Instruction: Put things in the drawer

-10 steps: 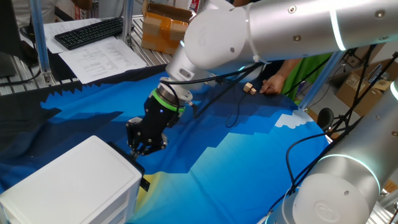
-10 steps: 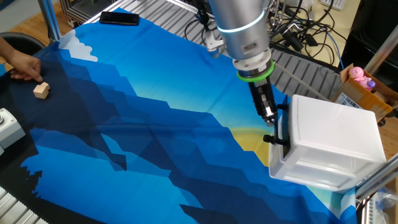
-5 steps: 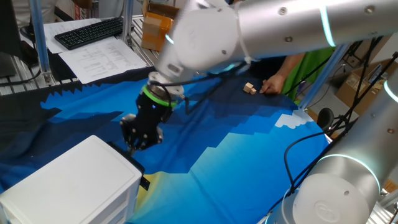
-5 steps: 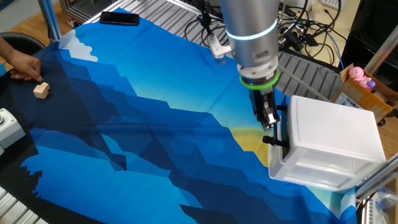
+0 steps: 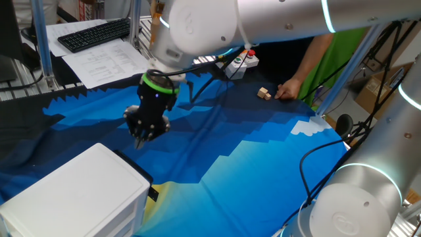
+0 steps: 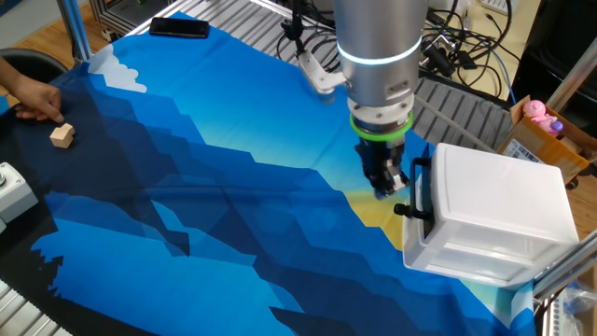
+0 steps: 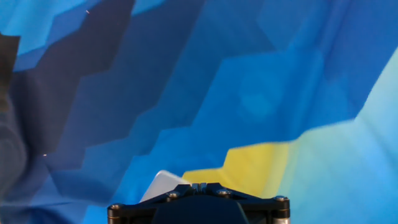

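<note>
A small tan wooden block lies on the blue cloth far from the arm, next to a person's hand; it also shows in the other fixed view. The white cabinet stands at the cloth's edge with its drawer pushed in; the black tab sticks out of its front. My gripper hangs well above the cloth a little off the tab, jaws together and holding nothing. In the hand view the fingertips meet, with a white cabinet corner beside them.
A keyboard and papers lie beyond the cloth. A black phone lies at the cloth's far corner, a power strip with cables behind the arm, and a grey box at the left edge.
My gripper has drawn back from the drawer's black tab, moving away from the cabinet front and slightly up. The block and the person's hand have stayed put.
</note>
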`<state>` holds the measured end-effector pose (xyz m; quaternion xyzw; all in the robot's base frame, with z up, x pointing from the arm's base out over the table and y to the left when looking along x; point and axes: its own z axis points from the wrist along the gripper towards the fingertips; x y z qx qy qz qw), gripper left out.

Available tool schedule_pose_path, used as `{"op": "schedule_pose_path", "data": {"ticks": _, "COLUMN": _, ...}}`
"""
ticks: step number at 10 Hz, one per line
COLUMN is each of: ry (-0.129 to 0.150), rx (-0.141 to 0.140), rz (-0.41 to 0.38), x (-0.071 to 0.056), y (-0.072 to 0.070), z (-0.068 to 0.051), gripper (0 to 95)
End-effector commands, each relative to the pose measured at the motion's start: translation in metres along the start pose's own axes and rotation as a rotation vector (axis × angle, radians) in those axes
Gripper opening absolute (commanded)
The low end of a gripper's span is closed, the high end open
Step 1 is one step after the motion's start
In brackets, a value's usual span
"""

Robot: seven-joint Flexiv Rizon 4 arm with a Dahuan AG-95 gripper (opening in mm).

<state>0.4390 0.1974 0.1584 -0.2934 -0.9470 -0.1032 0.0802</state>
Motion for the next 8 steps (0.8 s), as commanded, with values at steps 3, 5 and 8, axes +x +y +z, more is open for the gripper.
{"op": "schedule_pose_path", "data": {"ticks": 3, "ry": -0.007, "rx": 0.038, "rz": -0.148, "x": -0.051, "y": -0.037, "z": -0.035, "gripper": 0.0}}
{"op": "schedule_pose_path", "data": {"ticks": 5, "ry": -0.018, "rx": 0.057, "rz": -0.144, "x": -0.051, "y": -0.038, "z": -0.039, "gripper": 0.0}}
{"op": "schedule_pose_path", "data": {"ticks": 8, "ry": -0.029, "rx": 0.066, "rz": -0.132, "x": -0.058, "y": -0.048, "z": -0.044, "gripper": 0.0}}
